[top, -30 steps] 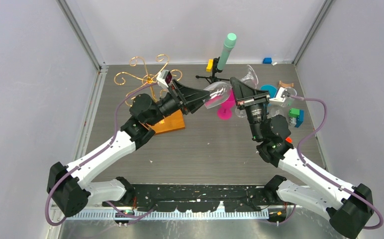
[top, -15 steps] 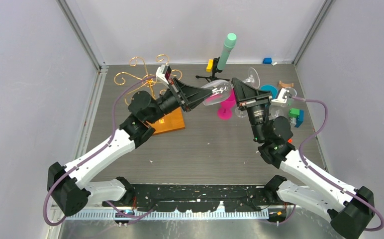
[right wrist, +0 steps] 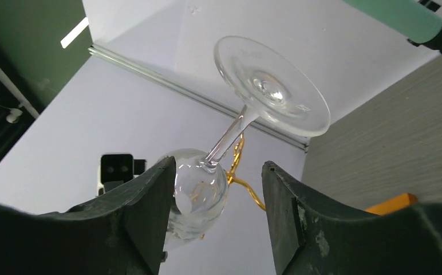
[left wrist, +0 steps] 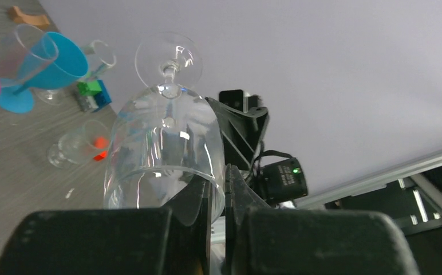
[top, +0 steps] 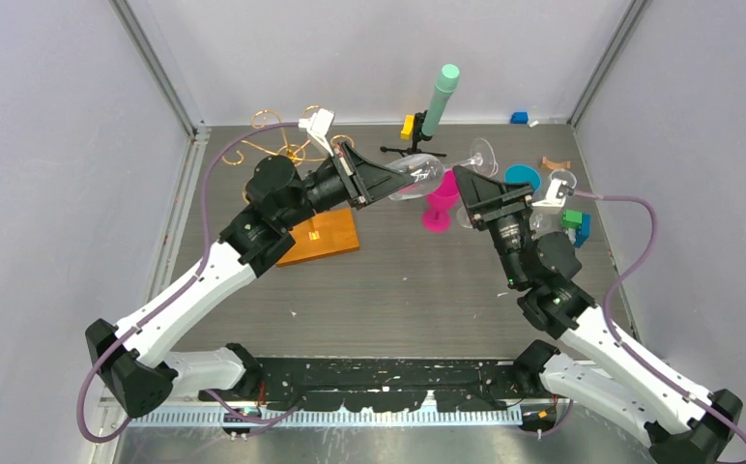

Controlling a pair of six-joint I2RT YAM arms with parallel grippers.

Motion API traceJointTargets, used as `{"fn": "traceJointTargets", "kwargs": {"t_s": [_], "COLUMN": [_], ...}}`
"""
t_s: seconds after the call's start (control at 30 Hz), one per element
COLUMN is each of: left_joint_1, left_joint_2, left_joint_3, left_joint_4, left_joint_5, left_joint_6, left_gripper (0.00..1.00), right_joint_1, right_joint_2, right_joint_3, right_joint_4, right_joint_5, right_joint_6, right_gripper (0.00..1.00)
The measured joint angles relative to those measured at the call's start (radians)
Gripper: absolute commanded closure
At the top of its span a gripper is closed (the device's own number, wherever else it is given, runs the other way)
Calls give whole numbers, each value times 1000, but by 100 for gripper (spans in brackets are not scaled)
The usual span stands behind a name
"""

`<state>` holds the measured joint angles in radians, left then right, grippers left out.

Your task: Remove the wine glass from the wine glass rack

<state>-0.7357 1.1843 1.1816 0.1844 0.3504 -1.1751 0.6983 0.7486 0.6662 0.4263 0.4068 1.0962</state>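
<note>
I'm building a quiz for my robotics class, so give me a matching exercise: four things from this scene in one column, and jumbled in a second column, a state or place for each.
Things:
1. glass
2. left gripper
3. right gripper
4. rack

States or places:
A. open, jaws either side of the stem
B. standing on its wooden base, far left
C. shut on the bowl's rim
D. in the air, lying sideways

Pairs: 1-D, 2-C, 3-A, 4-B.
</note>
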Motion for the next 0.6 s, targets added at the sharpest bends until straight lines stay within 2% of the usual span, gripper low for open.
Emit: {"fn": "traceJointTargets", "kwargs": {"t_s": [0.2, 0.47, 0.6], "left_joint_1": [-13, -111, -150], "left_joint_2": [44, 198, 308], "left_joint_3": [141, 411, 557], "left_joint_4": [-266, -748, -973], "left_joint_5": [27, -26, -72], "left_joint_6": [214, 535, 681], "left_gripper": [100, 100, 100], "right_joint_1": [0, 0, 0], "right_joint_2": [-128, -100, -94], "right_joint_3": [86, 447, 504], "right_joint_4": [-338, -843, -1038], "right_joint_5": [-7, -44, 30], "right_joint_6": [-66, -240, -295], "right_gripper": [36, 36, 36]}}
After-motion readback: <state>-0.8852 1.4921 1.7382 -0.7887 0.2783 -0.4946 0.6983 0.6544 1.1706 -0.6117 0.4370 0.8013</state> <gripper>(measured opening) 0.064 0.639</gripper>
